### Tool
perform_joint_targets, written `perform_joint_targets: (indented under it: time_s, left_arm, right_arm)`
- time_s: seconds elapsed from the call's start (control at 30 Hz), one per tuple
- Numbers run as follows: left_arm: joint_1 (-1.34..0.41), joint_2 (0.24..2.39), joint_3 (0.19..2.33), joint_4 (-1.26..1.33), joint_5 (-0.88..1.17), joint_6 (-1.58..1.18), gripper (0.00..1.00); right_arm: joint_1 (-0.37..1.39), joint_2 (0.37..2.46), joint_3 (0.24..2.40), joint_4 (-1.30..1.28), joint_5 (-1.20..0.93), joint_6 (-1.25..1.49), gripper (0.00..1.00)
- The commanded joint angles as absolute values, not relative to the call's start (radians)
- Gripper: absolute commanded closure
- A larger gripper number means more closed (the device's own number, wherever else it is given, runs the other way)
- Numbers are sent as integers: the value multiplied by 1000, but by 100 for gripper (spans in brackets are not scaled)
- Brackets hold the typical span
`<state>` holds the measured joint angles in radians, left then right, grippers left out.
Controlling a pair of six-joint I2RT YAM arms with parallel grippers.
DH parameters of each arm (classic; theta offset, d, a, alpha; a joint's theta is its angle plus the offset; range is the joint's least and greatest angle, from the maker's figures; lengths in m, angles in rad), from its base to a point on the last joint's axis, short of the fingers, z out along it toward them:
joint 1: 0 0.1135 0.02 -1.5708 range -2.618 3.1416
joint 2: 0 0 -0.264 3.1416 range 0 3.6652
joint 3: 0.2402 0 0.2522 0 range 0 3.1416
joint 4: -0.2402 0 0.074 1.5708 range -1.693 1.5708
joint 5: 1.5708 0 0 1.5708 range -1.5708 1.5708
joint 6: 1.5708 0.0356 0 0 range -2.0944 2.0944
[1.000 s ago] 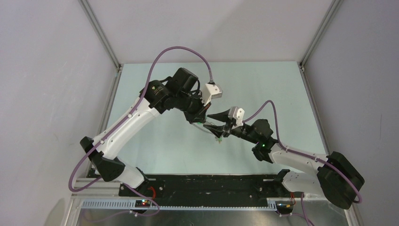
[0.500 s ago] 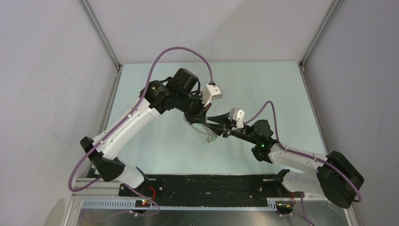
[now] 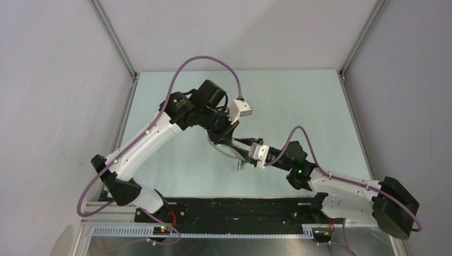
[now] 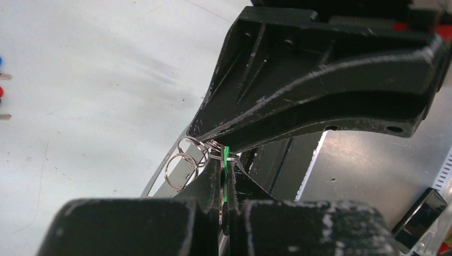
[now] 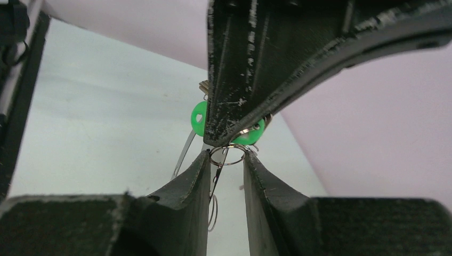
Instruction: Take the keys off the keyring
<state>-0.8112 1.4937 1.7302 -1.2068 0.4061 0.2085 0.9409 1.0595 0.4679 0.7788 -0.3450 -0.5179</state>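
Note:
My left gripper (image 3: 230,140) (image 4: 225,160) is shut on a green-headed key (image 4: 225,153) (image 5: 198,118), held above the table. The grey keyring hoop (image 3: 218,150) hangs by it and shows as a thin grey band in the left wrist view (image 4: 158,179) and the right wrist view (image 5: 186,152). Small silver rings (image 4: 182,162) dangle beside the left fingers. My right gripper (image 3: 243,153) (image 5: 227,157) meets the left one tip to tip. It is shut on a small silver ring (image 5: 228,155) that touches both fingers.
Loose keys with blue (image 4: 1,60) and red (image 4: 1,92) heads lie on the pale table at the left edge of the left wrist view. The black base rail (image 3: 240,210) runs along the near edge. Frame posts (image 3: 113,40) stand at the back corners.
My right gripper was open beside the left one. It has turned a little, moved slightly toward the near side, and closed at the left gripper's tip. The left gripper barely moved.

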Motion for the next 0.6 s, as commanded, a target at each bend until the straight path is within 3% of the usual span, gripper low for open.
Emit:
perform_joint_targets:
  time_s: [0.0, 0.23, 0.43, 0.5, 0.53, 0.57]
  left_arm:
    - [-808, 1490, 1780, -1141, 379, 180, 100]
    - [-787, 1513, 1822, -1155, 384, 144, 100]
    - [-769, 1519, 1848, -1157, 386, 122, 100]
    - [-767, 1516, 1846, -1157, 387, 125, 100]
    - [-768, 1515, 1845, -1157, 389, 130, 100]
    - [-768, 1512, 1839, -1157, 397, 133, 100]
  right_arm:
    - [1038, 1011, 484, 675, -310, -822, 95]
    - [1226, 1012, 433, 658, -60, -1163, 95]
    - [1317, 1089, 414, 726, 74, -1268, 91]
    - [1317, 1088, 406, 736, 65, -1242, 84]
    - [1310, 1085, 403, 741, 56, -1209, 71]
    - [1290, 1081, 401, 758, 50, -1182, 67]
